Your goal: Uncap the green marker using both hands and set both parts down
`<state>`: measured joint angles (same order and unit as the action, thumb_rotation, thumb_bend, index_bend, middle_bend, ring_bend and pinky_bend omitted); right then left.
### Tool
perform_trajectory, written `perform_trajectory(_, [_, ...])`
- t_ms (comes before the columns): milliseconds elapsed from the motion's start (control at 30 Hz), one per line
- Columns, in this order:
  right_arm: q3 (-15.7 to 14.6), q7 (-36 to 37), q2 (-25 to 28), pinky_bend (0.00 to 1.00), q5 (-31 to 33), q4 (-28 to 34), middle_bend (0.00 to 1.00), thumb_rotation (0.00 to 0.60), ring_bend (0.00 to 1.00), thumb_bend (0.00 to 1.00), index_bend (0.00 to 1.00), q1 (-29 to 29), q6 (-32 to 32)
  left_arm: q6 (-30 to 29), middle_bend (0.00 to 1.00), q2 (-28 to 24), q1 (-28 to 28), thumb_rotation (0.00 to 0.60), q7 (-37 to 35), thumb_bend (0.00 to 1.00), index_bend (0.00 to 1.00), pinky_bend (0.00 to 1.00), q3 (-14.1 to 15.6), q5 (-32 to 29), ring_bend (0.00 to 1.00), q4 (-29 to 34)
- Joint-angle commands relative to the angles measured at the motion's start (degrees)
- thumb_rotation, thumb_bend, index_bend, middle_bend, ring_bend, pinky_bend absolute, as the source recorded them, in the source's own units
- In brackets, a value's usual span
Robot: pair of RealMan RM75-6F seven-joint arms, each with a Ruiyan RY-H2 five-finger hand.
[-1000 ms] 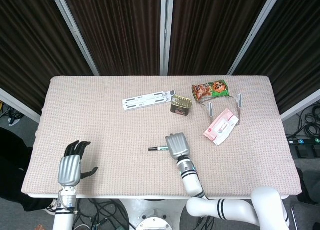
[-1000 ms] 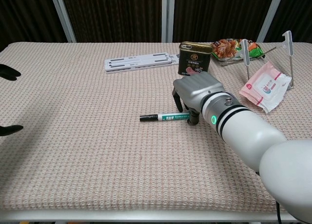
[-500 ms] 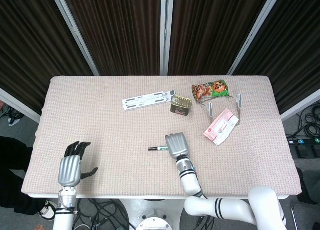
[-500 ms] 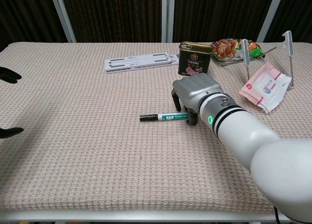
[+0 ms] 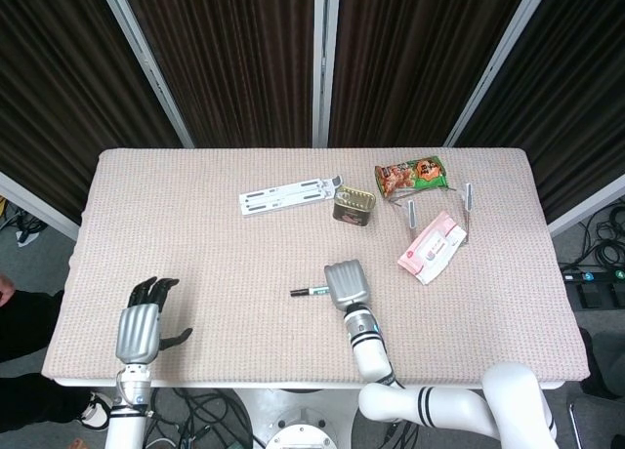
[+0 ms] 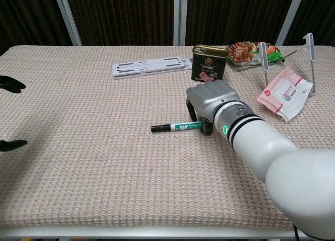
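— Room first: where is it open?
— Left half of the surface (image 5: 195,244). The left hand (image 5: 139,327) sits near the front-left edge, its fingers (image 5: 151,289) spread apart and holding nothing. The chest view cuts it off, showing only dark fingertips at the frame's left border.
— And the marker (image 6: 177,127)?
— Lying flat near the middle, black end to the left, well apart from every edge. The right hand (image 6: 209,99) is over its right end, fingers (image 6: 192,113) curled down around it.
— Clamped on it?
— Cannot tell; the palm hides the contact in both views.
— What crowds the far side?
— A white strip (image 5: 291,195), a tin (image 5: 354,207), a snack bag (image 5: 411,174), and a pink packet (image 5: 432,248) beside a wire stand (image 5: 439,203).
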<state>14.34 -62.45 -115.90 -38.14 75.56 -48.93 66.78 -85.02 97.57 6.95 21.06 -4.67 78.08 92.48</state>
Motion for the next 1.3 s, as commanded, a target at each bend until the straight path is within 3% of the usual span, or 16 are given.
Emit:
perform_trajectory(33, [0.0,-0.03,0.0,0.76,0.06,0.07,0.54,0.6,0.63,0.22,0.55,-0.04,0.2,0.12,0.2,0.08,0.05,0.6,-0.01,0.0,0.2,0.13,0.01,-0.11,0.11,-0.05])
perform_trajectory(467, [0.73,4.82,1.34,0.76,-5.56,2.22,0.59,0.6,0.64,0.27,0.62,1.27,4.73,0.27,0.2,0.25,0.88,0.6,1.62,0.0,0.2,0.13,-1.69,-1.38,0.11,0.01])
perform_trajectory(667, [3.67,6.3,1.36,0.76,-8.5,2.81,0.59,0.6,0.64,0.28,0.62,1.13,9.1,1.81,0.2,-0.64,3.8,0.6,4.31,0.01,0.21,0.14,-6.39,-3.6,0.11,2.32])
perform_trajectory(833, [6.85,6.6,-0.56,0.76,-12.69,1.49,0.61,0.6,0.64,0.3,0.64,-0.34,14.62,3.38,0.24,0.14,8.29,0.6,9.33,0.06,0.23,0.21,-11.5,-5.81,0.15,2.79])
perform_trajectory(1000, [9.69,4.15,-4.0,0.76,-13.76,-1.6,0.61,0.6,0.64,0.32,0.64,-2.41,18.16,5.22,0.25,2.56,13.35,0.6,14.38,0.23,0.25,0.23,-15.03,-7.94,0.17,3.02])
perform_trajectory(1300, [13.81,0.48,-9.29,0.76,-12.19,-7.2,0.62,0.6,0.64,0.33,0.65,-6.5,17.75,6.15,0.28,6.92,22.87,0.6,24.48,0.24,0.29,0.28,-19.3,-8.78,0.21,-0.17])
